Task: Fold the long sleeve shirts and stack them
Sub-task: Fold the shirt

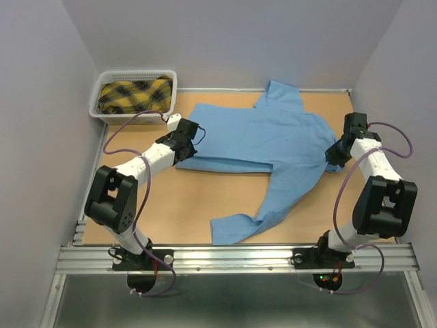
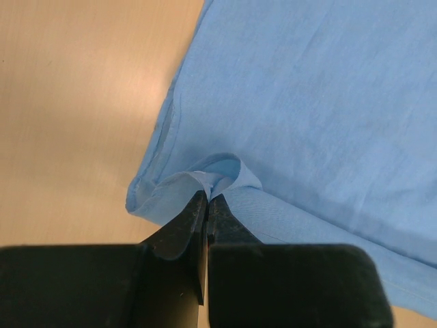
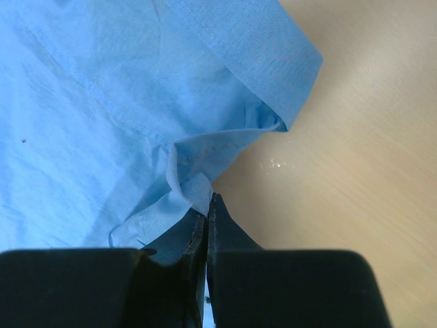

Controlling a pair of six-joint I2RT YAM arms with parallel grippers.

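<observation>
Two thin pinches hold the shirt [image 1: 266,140], spread flat mid-frame on the table [image 1: 184,205]: left gripper [image 2: 207,199] clamped on its left hem, right gripper [image 3: 208,205] clamped on its right edge. Risk: small bites slip on lifting; loose sleeve [image 1: 259,219], lower centre, may drag & bunch.

One shirt [image 1: 259,137], one plaid cloth [image 1: 133,96], one basket [image 1: 131,117], one left gripper [image 2: 207,200], one right gripper [image 3: 207,203].
</observation>
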